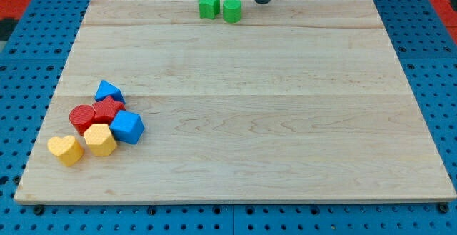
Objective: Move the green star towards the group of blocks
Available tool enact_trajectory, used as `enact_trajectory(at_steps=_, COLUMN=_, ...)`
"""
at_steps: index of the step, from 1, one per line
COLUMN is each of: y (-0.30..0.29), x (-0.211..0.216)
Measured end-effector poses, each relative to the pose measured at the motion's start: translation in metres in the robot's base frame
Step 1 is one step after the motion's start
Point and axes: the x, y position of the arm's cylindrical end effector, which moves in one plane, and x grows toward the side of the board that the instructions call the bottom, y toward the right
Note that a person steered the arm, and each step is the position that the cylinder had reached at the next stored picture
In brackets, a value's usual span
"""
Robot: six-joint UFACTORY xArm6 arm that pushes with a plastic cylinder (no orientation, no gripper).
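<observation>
Our tip [263, 1], a bare rod with no gripper to open or close, sits at the wooden surface's [285, 121] far edge just right of the green cylinder [232, 10] and green star [208, 5], placed to push toward the near-left group of blocks [96, 124].

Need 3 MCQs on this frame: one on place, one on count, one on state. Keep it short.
1. Where do the green star-shaped block and the green round block sit?
A. the view's top edge of the wooden board
B. board centre
C. the view's bottom right

2. How many blocks form the cluster at the view's lower left?
A. four
B. six
C. eight

3. Is my tip touching a block?
A. pressing the green star
B. inside the cluster
C. apart, right of the green pair

Answers: 1 A, both lie along the top edge. 2 B, two blue, two red, two yellow. 3 C, bare board shows between tip and round block.
</observation>
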Motion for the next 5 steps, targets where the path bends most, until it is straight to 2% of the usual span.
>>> enact_trajectory(at_steps=1, y=-0.032, x=0.000)
enact_trajectory(at_steps=2, y=-0.095, x=0.001)
enact_trajectory(at_steps=3, y=-0.132, x=0.021)
enact_trajectory(at_steps=4, y=-0.145, x=0.074)
enact_trajectory(at_steps=5, y=-0.181, x=0.116)
